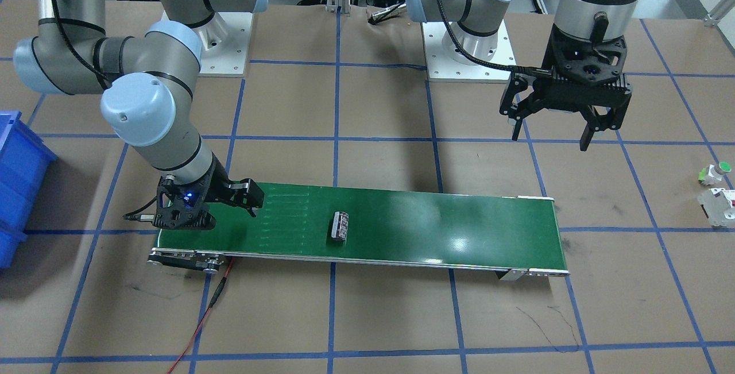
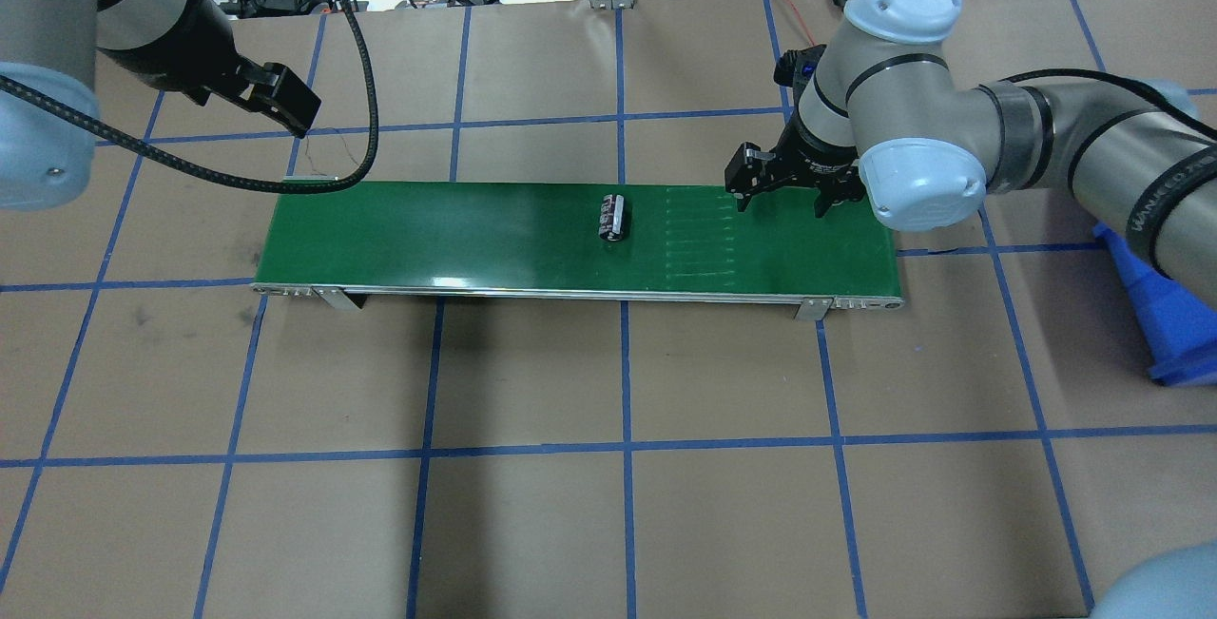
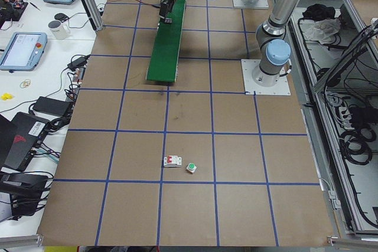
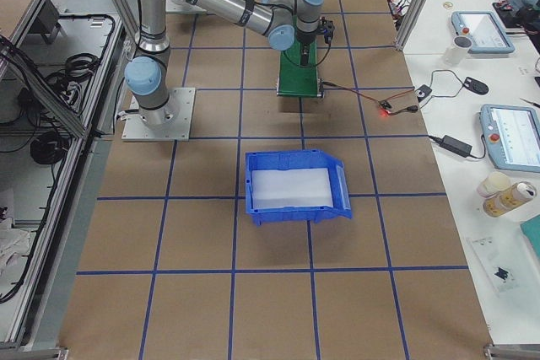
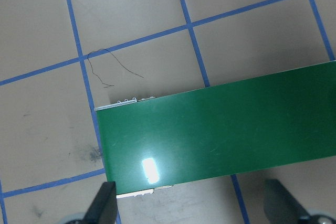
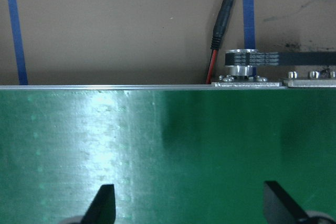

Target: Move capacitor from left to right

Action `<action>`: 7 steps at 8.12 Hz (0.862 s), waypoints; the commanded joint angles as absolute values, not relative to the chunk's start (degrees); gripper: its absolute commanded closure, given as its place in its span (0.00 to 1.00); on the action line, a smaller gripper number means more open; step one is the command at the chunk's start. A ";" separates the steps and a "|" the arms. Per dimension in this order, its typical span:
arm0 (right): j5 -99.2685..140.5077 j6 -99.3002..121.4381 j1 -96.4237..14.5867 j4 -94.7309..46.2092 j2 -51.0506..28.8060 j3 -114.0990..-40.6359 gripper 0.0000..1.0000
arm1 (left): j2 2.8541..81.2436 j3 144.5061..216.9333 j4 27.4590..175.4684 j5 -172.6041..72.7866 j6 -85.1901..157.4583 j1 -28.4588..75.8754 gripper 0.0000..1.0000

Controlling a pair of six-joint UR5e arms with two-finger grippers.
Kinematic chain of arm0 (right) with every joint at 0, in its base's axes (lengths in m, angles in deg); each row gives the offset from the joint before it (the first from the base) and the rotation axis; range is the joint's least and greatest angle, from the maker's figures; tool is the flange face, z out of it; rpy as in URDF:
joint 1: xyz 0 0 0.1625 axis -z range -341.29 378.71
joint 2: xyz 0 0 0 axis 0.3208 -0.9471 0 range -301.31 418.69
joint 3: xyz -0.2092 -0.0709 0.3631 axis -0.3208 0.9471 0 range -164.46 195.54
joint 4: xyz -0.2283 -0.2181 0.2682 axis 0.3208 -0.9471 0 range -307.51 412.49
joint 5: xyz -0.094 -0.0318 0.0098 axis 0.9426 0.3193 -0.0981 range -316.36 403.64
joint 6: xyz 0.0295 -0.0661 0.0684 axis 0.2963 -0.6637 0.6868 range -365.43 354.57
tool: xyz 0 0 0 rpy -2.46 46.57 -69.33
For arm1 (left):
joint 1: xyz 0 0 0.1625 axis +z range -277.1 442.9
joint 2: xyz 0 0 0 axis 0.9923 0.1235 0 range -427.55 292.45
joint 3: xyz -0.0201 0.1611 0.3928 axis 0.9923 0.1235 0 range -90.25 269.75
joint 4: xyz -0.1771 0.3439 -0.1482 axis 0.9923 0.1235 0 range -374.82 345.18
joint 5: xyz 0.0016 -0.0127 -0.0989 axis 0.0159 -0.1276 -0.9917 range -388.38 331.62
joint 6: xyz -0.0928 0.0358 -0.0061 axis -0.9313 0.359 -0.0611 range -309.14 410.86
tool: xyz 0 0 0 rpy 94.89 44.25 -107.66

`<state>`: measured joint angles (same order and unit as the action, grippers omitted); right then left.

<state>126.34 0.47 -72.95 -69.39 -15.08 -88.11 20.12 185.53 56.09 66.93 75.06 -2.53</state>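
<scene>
The capacitor (image 1: pixel 339 226), a stubby black cylinder with pale stripes, lies on its side near the middle of the green conveyor belt (image 1: pixel 459 230); it also shows in the overhead view (image 2: pixel 613 218). My right gripper (image 2: pixel 782 199) is open and empty, low over the belt's right end (image 2: pixel 856 248), apart from the capacitor; its wrist view shows only bare belt (image 6: pixel 184 140) between the fingertips (image 6: pixel 105 203). My left gripper (image 1: pixel 551 135) is open and empty, held high beyond the belt's left end (image 5: pixel 157 145). The capacitor is out of both wrist views.
A blue bin (image 2: pixel 1160 315) stands on the table to the right of the belt. A white boxy component with red marks (image 1: pixel 718 204) and a small white piece with a green cap (image 1: pixel 715 173) lie on the table far to the left. A red wire (image 1: pixel 201 316) runs from the belt's right end.
</scene>
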 commanded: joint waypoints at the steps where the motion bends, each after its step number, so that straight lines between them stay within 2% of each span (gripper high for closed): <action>1: 126.17 3.60 -73.22 -70.82 -14.88 -88.00 0.00 | 19.91 186.25 56.29 69.01 74.44 -2.52 0.00; 4: 125.47 5.37 -73.31 -70.82 -14.88 -87.91 0.00 | 20.87 185.90 59.98 68.58 52.81 -2.79 0.00; 7: 125.38 7.66 -74.01 -70.82 -14.44 -87.91 0.00 | 20.78 185.64 64.53 68.48 52.18 -2.35 0.00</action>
